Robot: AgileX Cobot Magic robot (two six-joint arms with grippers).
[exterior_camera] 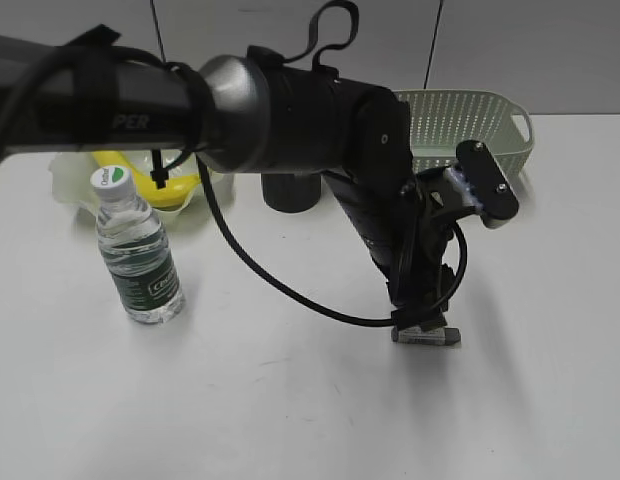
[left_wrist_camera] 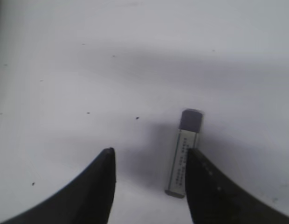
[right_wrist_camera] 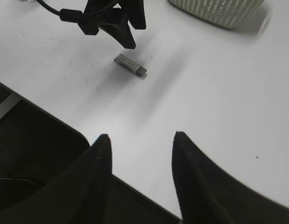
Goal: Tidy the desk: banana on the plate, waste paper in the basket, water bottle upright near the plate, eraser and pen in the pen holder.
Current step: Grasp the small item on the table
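On the white surface (left_wrist_camera: 65,70), left gripper (left_wrist_camera: 151,161) spread open beside eraser (left_wrist_camera: 184,154); right gripper (right_wrist_camera: 140,144) open, empty.

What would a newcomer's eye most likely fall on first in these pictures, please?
Probably the big black left arm sweeping across the exterior view, its end effector lowered over the small eraser lying flat on the white desk, open, one finger beside the eraser. Next, the water bottle standing upright at left, before the plate holding the banana, and the green basket at the back.
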